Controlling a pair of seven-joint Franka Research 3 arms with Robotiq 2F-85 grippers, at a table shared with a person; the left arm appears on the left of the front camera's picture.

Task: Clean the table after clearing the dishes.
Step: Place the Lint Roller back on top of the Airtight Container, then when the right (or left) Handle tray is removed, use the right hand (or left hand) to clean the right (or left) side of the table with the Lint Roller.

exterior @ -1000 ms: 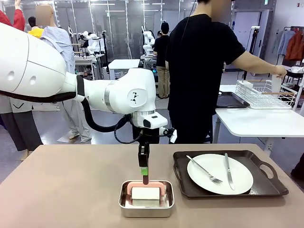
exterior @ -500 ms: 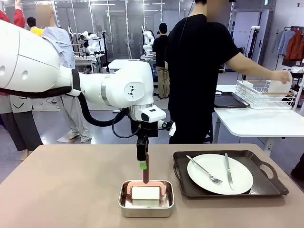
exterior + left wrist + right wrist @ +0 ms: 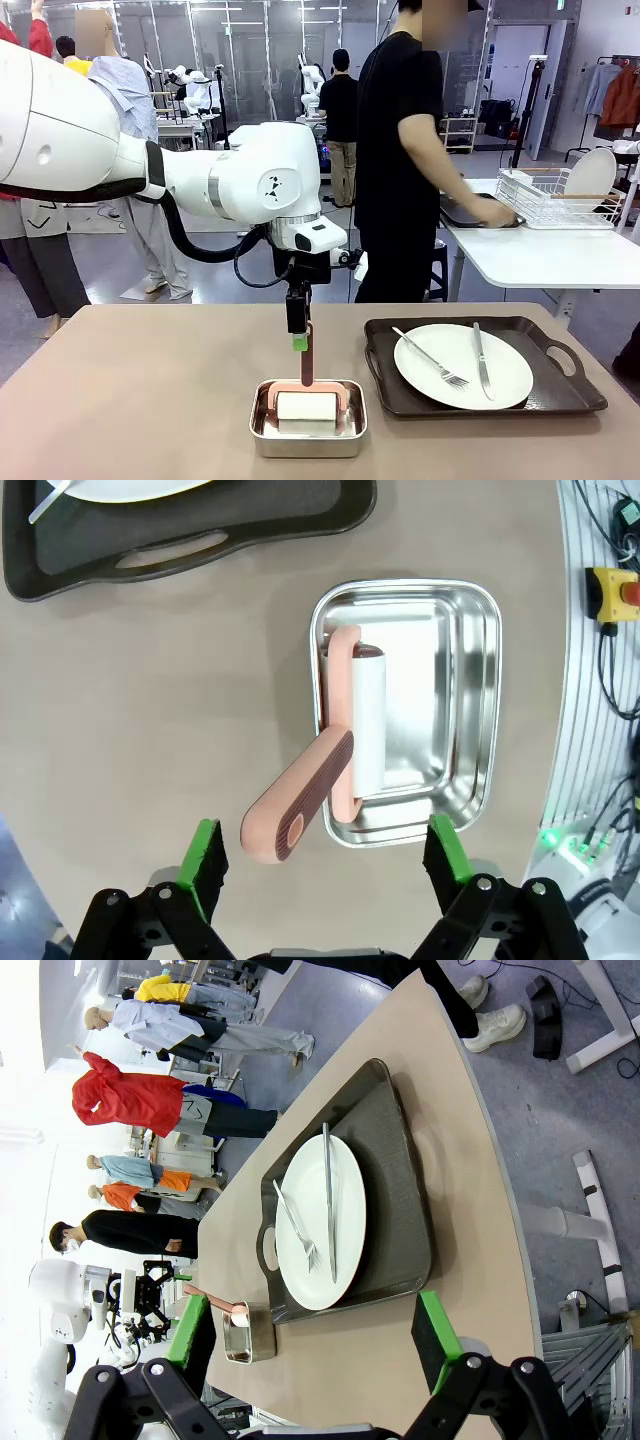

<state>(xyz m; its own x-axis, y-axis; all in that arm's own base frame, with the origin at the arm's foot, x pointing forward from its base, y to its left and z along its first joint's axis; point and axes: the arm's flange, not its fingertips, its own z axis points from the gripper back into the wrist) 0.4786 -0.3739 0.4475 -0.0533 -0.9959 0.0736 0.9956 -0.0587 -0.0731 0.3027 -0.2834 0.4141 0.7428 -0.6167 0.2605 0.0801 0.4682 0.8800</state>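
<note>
Left gripper (image 3: 325,862) hangs with its jaws spread wide, gripping nothing. Down on the brown table (image 3: 140,400), 1 dark tray (image 3: 385,385) carries 1 white plate (image 3: 505,385) with fork (image 3: 430,358) and knife (image 3: 480,360). Just beside it, the steel pan (image 3: 305,443) holds the pink-handled roller (image 3: 365,715), whose handle rises between the green pads, touching neither. Right gripper (image 3: 312,1345) gapes wide too.

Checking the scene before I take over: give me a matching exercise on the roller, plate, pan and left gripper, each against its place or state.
1 roller
2 plate
3 pan
4 left gripper

a on the tray
b on the table, beside the tray
c open over the roller
d in the pan

Pairs: 1-d, 2-a, 3-b, 4-c.
</note>
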